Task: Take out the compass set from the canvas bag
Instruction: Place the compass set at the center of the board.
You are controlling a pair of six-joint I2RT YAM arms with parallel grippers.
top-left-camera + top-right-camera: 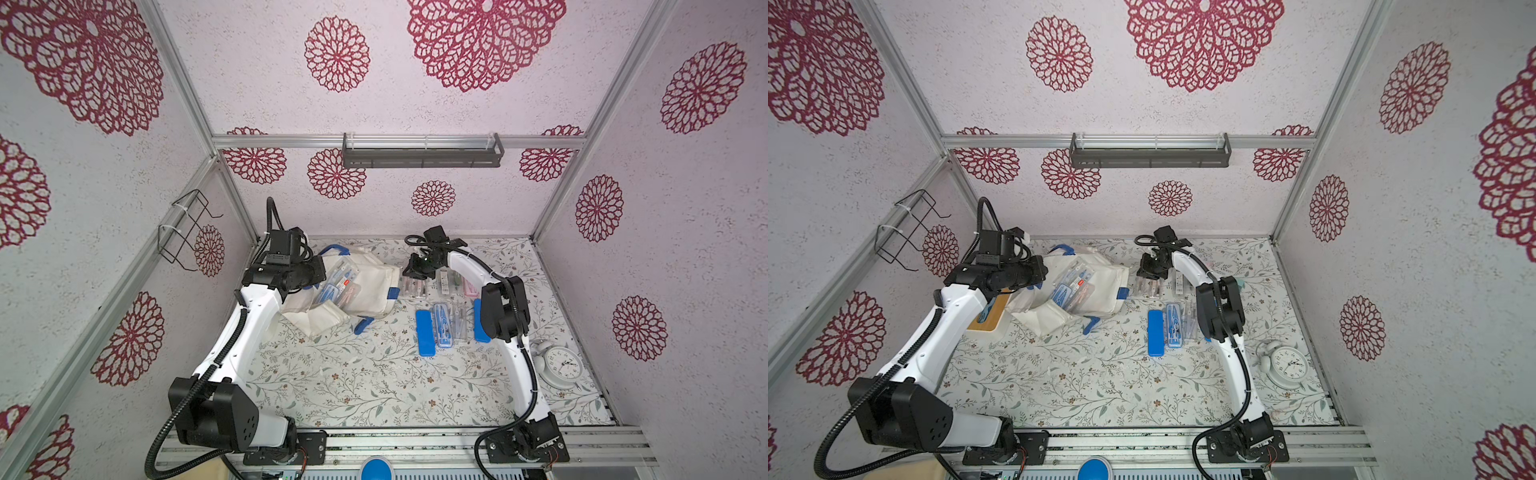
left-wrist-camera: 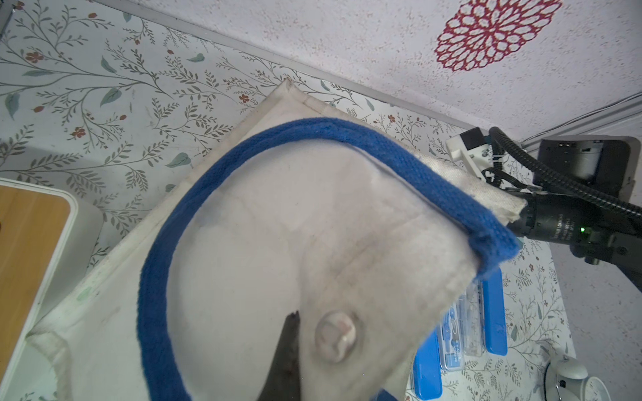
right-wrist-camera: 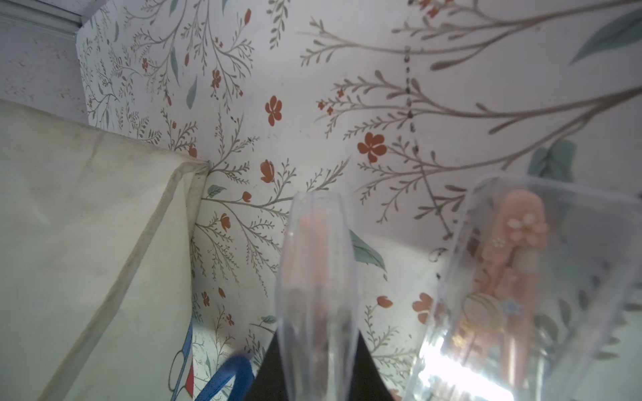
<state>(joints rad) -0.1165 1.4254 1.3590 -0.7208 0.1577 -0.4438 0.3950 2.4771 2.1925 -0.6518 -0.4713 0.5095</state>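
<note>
The left end effector (image 2: 312,333) pinches the canvas bag (image 1: 374,286) fabric, anchoring it, while the right end effector (image 3: 318,342) clamps a clear compass set (image 3: 318,260) edge-on, already outside the bag.

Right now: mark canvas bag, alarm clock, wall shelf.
canvas bag (image 1: 374,276): in a top view, fabric panel
alarm clock (image 1: 562,365): in a top view, dial
wall shelf (image 1: 422,161): in a top view, front wall

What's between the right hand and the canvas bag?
A strip of bare table separates the right hand, shut on a clear case, from the canvas bag; clearest in the right wrist view.
</note>
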